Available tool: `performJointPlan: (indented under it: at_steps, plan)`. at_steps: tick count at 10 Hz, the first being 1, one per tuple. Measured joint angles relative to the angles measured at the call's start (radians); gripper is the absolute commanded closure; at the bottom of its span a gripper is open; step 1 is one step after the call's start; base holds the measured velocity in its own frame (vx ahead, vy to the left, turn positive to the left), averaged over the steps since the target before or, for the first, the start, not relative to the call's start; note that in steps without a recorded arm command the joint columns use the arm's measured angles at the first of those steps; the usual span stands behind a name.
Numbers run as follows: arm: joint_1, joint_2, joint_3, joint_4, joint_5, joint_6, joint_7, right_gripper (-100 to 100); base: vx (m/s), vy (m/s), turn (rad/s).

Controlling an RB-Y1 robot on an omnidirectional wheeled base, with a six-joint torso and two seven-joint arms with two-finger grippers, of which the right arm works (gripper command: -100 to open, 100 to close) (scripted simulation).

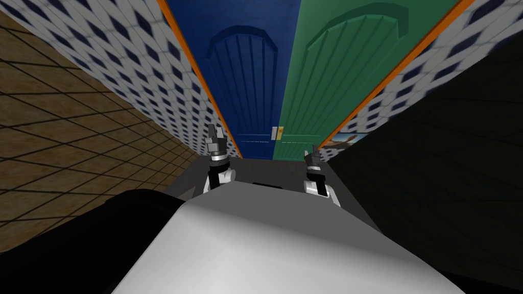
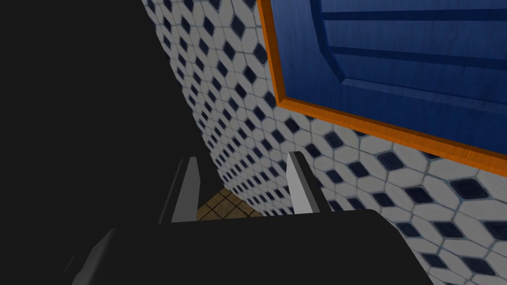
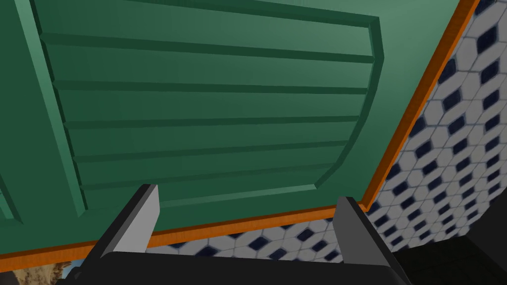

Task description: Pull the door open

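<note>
Left fingers (image 2: 299,188) and right fingers (image 3: 141,217) both stand spread, holding nothing; I face a blue panelled door (image 1: 245,76) beside a green panelled door (image 1: 352,71), both orange-framed.

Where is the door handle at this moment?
In the head view, the small yellowish handle sits at the seam between the blue door and the green door, ahead of me, between the left gripper and the right gripper.
</note>
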Motion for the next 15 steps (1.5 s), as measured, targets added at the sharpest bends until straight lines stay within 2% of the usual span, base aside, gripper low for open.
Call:
performJointPlan:
  at_steps: [3, 7, 8, 10, 12, 15]
  plan:
    - [-0.018, -0.005, -0.005, 0.064, 0.021, -0.003, -0.022, -100, 0.124, 0.037, 0.043]
    - [-0.045, -0.012, -0.01, 0.132, 0.048, 0.008, -0.05, -100, 0.117, 0.029, 0.036]
    - [-0.061, -0.007, -0.011, 0.168, 0.059, 0.005, -0.054, -100, 0.171, 0.022, 0.084]
    - [-0.073, -0.01, -0.012, 0.204, 0.079, 0.015, -0.072, -100, 0.174, 0.047, 0.036]
    - [-0.099, -0.013, -0.016, 0.259, 0.097, 0.021, -0.089, -100, 0.194, 0.053, 0.058]
    - [-0.121, -0.011, -0.019, 0.325, 0.122, 0.02, -0.11, -100, 0.166, 0.03, 0.047]
